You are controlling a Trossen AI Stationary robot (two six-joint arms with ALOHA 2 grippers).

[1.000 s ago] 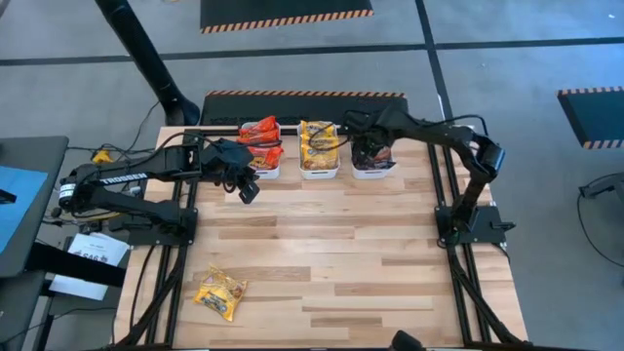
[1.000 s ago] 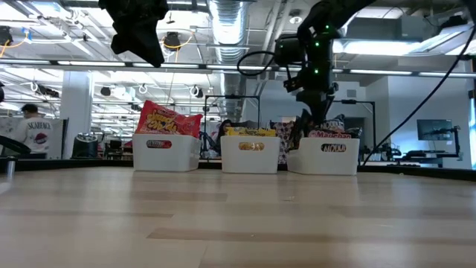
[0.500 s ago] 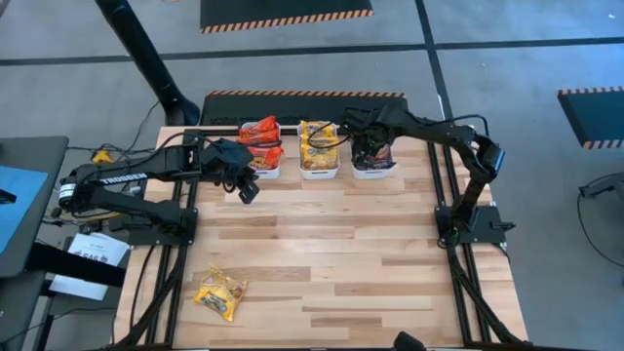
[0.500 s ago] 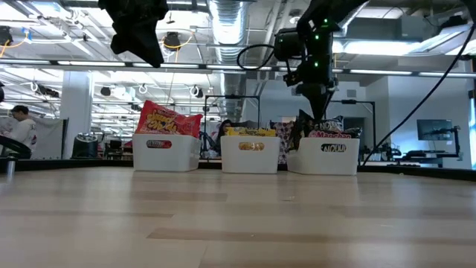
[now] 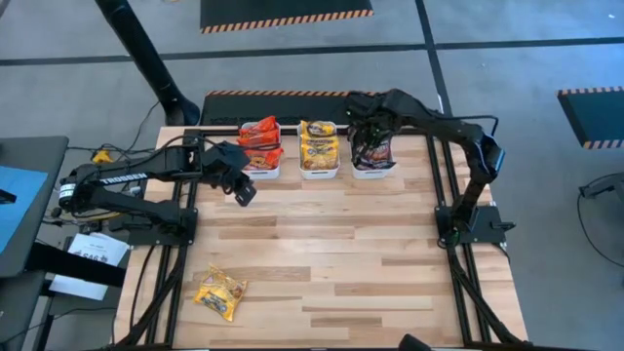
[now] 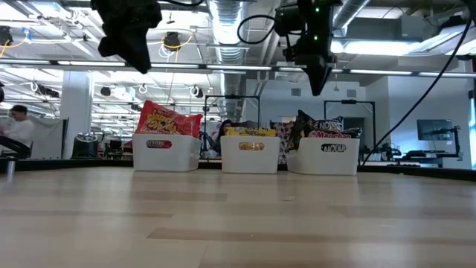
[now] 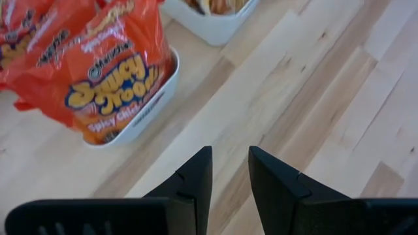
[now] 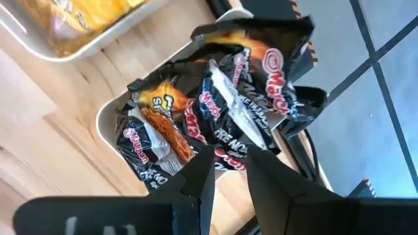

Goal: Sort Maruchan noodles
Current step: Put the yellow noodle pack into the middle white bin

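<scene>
Three white tubs stand in a row at the table's far edge. The left tub holds red packets, the middle tub yellow packets, and the right tub dark brown-black packets. One yellow packet lies flat on the table near the near-left corner. My right gripper hangs in the air above the dark packets, holding nothing, with a narrow gap between its fingers. My left gripper hovers over bare wood just near of the red tub, also narrowly open and empty.
The wide wooden table stretches from the tubs to the near edge. Black rails run along its left and right sides, with each arm's base on them. Beyond the table is a workshop room, with a person at far left.
My right gripper has risen straight up from the tub of dark packets, where its fingers were down among them, and now hangs well above it, empty. The dark packets stay in the tub. My left gripper has shifted slightly toward the table's left.
</scene>
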